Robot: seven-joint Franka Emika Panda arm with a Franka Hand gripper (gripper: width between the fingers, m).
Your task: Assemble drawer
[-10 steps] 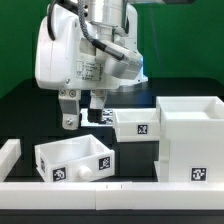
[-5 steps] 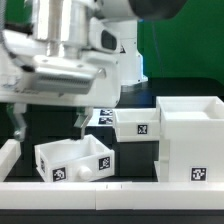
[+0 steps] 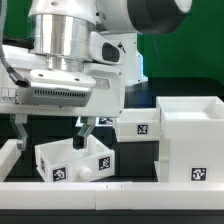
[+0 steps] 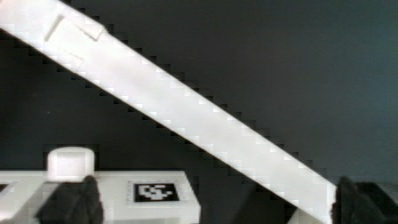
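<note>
Hand (image 3: pixel 52 135) wide open, fingers apart, nothing held. It hovers just above the loose tray (image 3: pixel 75 160), which sits open-top on the surface (image 3: pixel 135 165) near the front rail (image 3: pixel 130 187). The tray looks empty, though the arm hides part of its inside. Second tray (image 3: pixel 135 125) touches the housing (image 3: pixel 190 140). For a good grasp, straddle opposite walls, descend straight, clear the knob (image 4: pixel 68 160).

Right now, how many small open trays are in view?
2. The front tray sits by the open tool, toward the exterior view's left. The back tray stands beside the big box, partly hidden by the arm.
</note>
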